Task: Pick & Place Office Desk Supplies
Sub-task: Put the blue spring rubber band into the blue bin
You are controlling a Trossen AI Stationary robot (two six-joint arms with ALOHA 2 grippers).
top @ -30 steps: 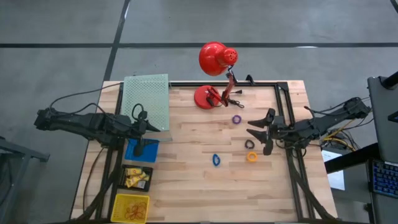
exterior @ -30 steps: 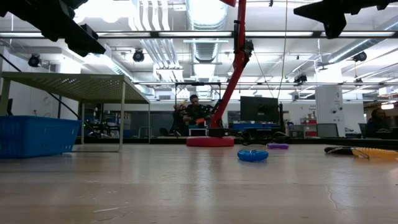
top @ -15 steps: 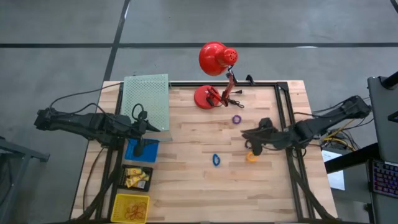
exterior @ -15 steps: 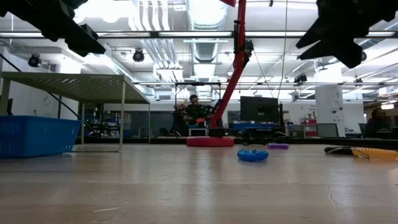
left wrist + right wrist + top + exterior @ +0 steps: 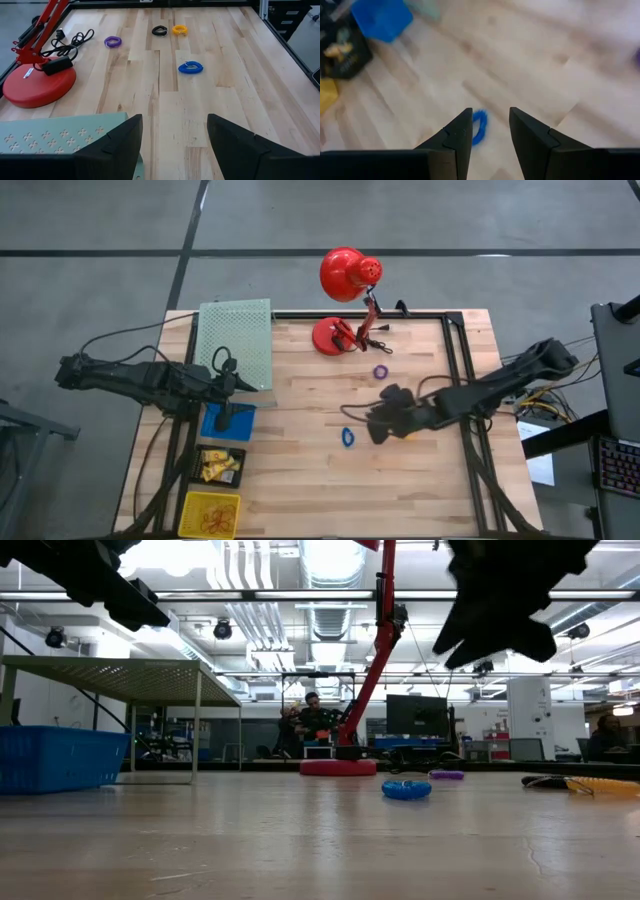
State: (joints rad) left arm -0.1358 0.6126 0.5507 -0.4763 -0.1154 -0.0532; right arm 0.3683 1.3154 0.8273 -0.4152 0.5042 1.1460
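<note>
Right wrist view is showing our right gripper (image 5: 490, 127) hanging above the wood with its fingers apart and nothing between them, the blue ring (image 5: 479, 127) lying on the boards just under the gap. Seen from overhead, we are reaching this arm far in from the right edge, stretched low and nearly flat toward mid-table, the right gripper (image 5: 378, 423) sitting just beside the blue ring (image 5: 347, 437) and not touching it.

Farther out, we are seeing the purple ring (image 5: 381, 371) near the red lamp (image 5: 345, 275); the black ring (image 5: 159, 30) and orange ring (image 5: 179, 29) are lying side by side in the left wrist view, hidden under our arm from above.

We are keeping the left gripper (image 5: 232, 384) parked at the table's left edge by the green perforated shelf (image 5: 237, 340), fingers spread and empty, over the blue bin (image 5: 228, 420).

We are judging the task as part done: the black tray (image 5: 221, 465) and yellow tray (image 5: 211, 513) are already holding small pieces, while four rings are waiting on the table. The blue one looks to be next.
</note>
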